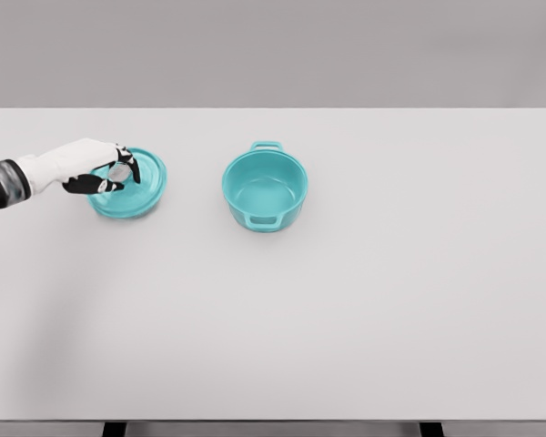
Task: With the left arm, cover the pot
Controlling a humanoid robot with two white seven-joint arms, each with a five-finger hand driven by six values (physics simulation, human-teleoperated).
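The left hand comes in from the tabletop's left edge and lies over the teal lid, which rests flat on the tabletop near that edge, in the far half. Its dark-tipped fingers are curled narrowly around the small grey knob at the lid's centre, touching it. The teal pot stands upright and uncovered near the middle of the tabletop, well apart from the lid on its right, one handle toward the far edge and one toward the near edge. Its inside looks bare.
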